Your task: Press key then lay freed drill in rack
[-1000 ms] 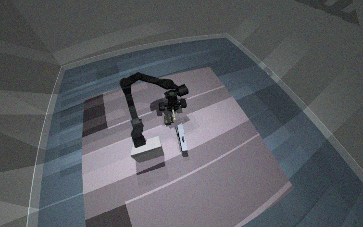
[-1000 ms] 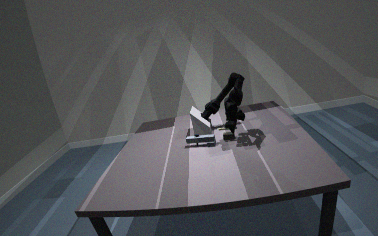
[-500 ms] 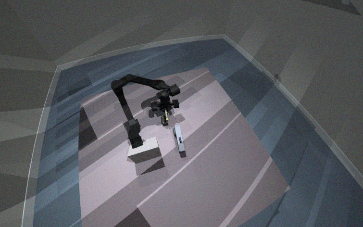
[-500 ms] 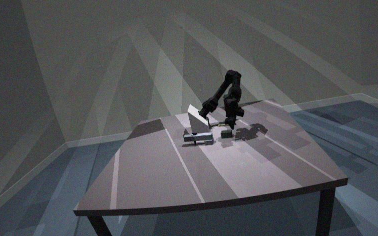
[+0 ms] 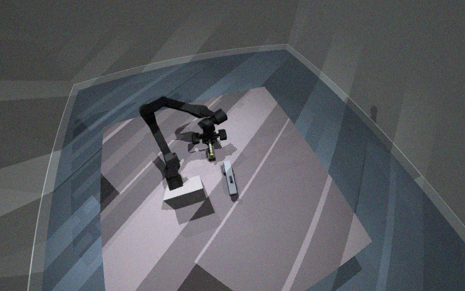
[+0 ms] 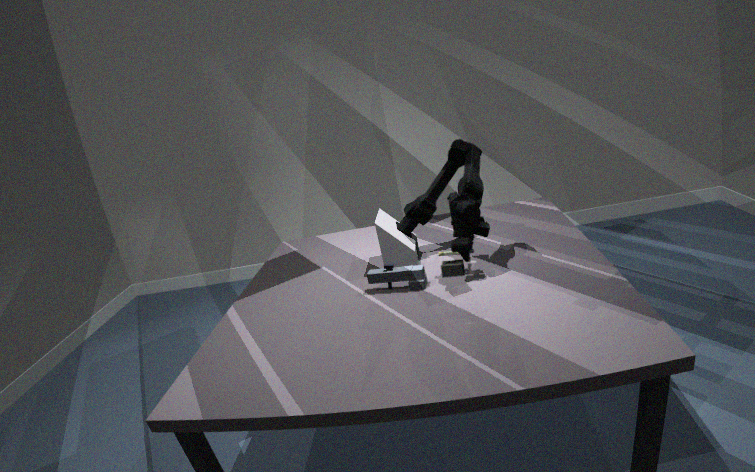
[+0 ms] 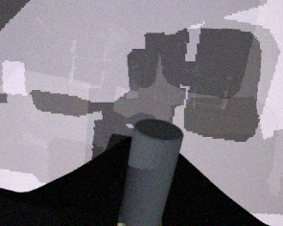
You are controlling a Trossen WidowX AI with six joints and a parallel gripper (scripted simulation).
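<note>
While the gripper squeezes tight on the drill, the long grey rack lies just ahead, pointing the same way.

You are looking at a pale mauve table crossed by thin light stripes and broad bands of shadow. Its near edge curves, with a dark rim, and two dark legs show beneath it. A white wedge-shaped block sits near the table's middle; from above it reads as a pale box. Around the table lies a blue-grey floor, edged by a low pale border, with dim grey walls behind.
</note>
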